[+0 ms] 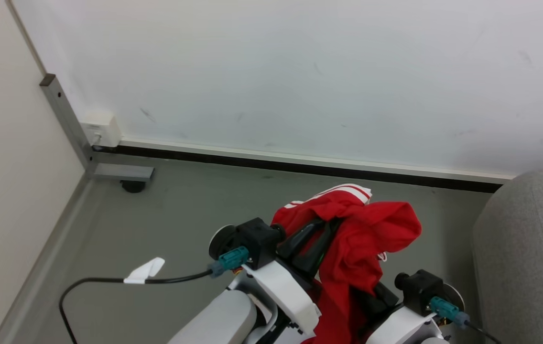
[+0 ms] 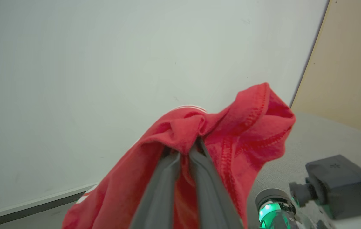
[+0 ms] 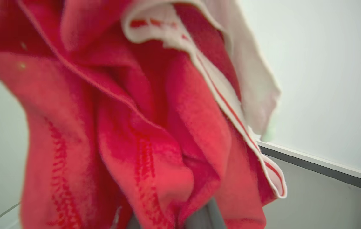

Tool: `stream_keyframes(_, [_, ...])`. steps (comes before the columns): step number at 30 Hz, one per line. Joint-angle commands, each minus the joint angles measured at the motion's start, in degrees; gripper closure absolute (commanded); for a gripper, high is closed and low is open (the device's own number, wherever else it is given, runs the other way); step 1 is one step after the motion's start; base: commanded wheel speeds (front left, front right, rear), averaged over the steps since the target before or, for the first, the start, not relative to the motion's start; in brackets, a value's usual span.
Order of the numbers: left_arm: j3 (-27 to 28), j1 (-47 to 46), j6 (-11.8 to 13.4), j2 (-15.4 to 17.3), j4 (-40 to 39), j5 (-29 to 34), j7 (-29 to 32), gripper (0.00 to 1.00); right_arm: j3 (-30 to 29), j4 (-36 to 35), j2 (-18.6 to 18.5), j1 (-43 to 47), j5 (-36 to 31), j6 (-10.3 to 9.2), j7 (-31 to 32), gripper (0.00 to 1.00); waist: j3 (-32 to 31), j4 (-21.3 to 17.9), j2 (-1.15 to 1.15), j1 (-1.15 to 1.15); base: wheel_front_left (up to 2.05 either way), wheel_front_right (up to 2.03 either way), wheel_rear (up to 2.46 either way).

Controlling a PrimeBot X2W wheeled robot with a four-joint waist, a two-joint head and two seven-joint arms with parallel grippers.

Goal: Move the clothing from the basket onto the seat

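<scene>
Both the left gripper (image 2: 185, 149) and right gripper (image 1: 377, 294) pinch the soft red-and-white clothing (image 1: 367, 239) beside the big grey woven sofa (image 1: 529, 248).

No legible text, label or number anywhere.

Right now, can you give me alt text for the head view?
Red clothing with striped trim hangs bunched from the left gripper, fingers shut on it, above grey floor. The right gripper sits in its lower folds; the grey seat edges in at right.
</scene>
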Motion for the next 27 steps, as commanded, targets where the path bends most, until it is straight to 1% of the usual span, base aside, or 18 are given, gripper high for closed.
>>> stream_keyframes(1, [-0.11,0.78,0.08,0.34,0.11,-0.15,-0.53,0.66,-0.61,-0.39,-0.50,0.66,-0.58,-0.12,0.01,1.00,0.04,-0.35,0.00,0.00,0.00,0.00,0.00])
stream_keyframes(2, [-0.29,0.84,0.09,0.40,0.22,-0.06,-0.48,0.44,-1.34,-0.67,-0.53,0.94,-0.62,-0.12,0.01,1.00,0.07,-0.65,0.00,0.00,0.00,0.00,0.00])
stream_keyframes(3, [-0.38,0.90,0.13,0.41,0.28,-0.09,-0.49,0.04,-2.00,-0.98,-0.61,1.19,-0.85,-0.12,0.01,1.00,0.10,-0.99,0.00,0.00,0.00,0.00,0.00])
stream_keyframes(4, [-0.44,0.97,0.10,0.36,0.32,-0.28,-0.49,0.00,-2.73,-1.26,-0.67,1.40,-1.11,-0.12,0.01,1.00,0.13,-1.36,0.00,0.00,0.00,0.00,0.00])
stream_keyframes(8, [-0.90,1.17,0.00,0.32,0.51,-0.50,-0.59,0.00,-5.03,-2.38,-1.19,2.33,-1.97,-0.12,0.01,1.00,0.18,-3.17,0.00,0.00,0.00,0.00,0.00])
stream_keyframes(13, [-1.22,1.80,0.16,1.12,0.84,-0.09,-0.84,0.00,-7.74,-3.93,-2.18,3.02,-2.70,-0.12,0.00,1.00,0.29,-6.47,0.00,0.00,0.00,0.00,0.00])
stream_keyframes(27, [-0.90,3.57,-0.25,2.74,0.65,1.79,-1.78,0.00,-15.41,-10.66,-5.56,4.51,-4.97,-0.12,0.01,1.00,1.33,-18.75,0.00,0.00,0.00,0.00,0.00])
